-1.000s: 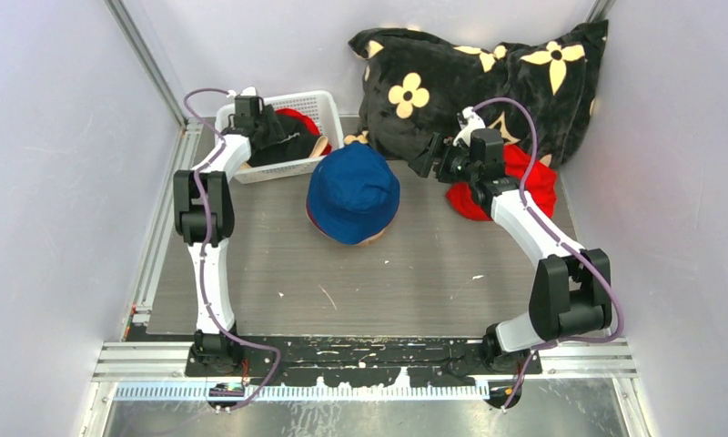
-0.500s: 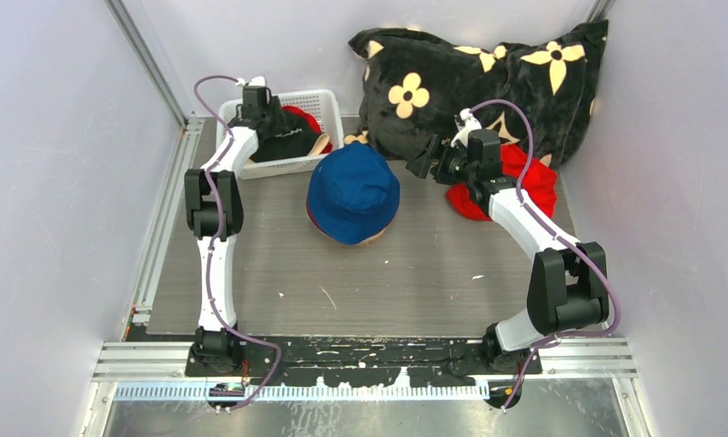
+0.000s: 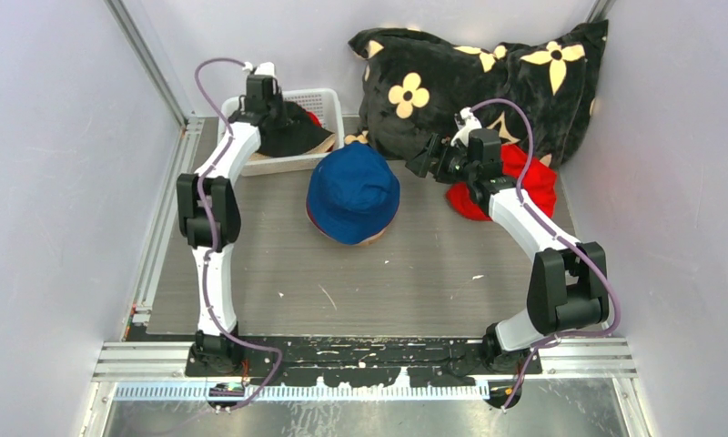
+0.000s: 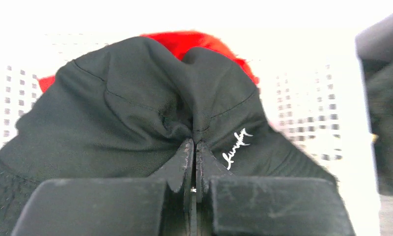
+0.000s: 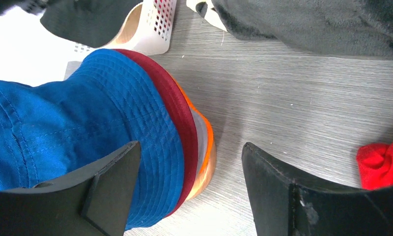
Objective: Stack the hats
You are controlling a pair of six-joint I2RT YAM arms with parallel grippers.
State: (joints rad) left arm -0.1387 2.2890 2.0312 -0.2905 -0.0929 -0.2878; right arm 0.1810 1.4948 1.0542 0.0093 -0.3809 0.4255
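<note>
In the white basket (image 3: 328,100) my left gripper (image 3: 271,116) is shut on a pinched fold of the black hat (image 4: 135,113); the left wrist view shows the jaws closed tight on the cloth. Red fabric (image 4: 194,42) lies behind the black hat (image 3: 292,137). The blue hat (image 3: 353,191) tops a stack whose dark red (image 5: 172,108), grey (image 5: 200,132) and orange (image 5: 209,140) brims show beneath the blue hat (image 5: 62,113). My right gripper (image 3: 418,166) hovers open just right of the stack, holding nothing. A bright red hat (image 3: 529,182) lies under the right arm.
A black cushion with cream flowers (image 3: 479,82) leans in the back right corner, close behind the right wrist. A tan hat brim (image 5: 208,172) peeks out under the stack. Grey walls close in both sides, with a metal rail (image 3: 165,218) along the left.
My left gripper has closed on the black hat and drawn back toward the far wall, pulling the cloth up. The right arm has barely moved.
</note>
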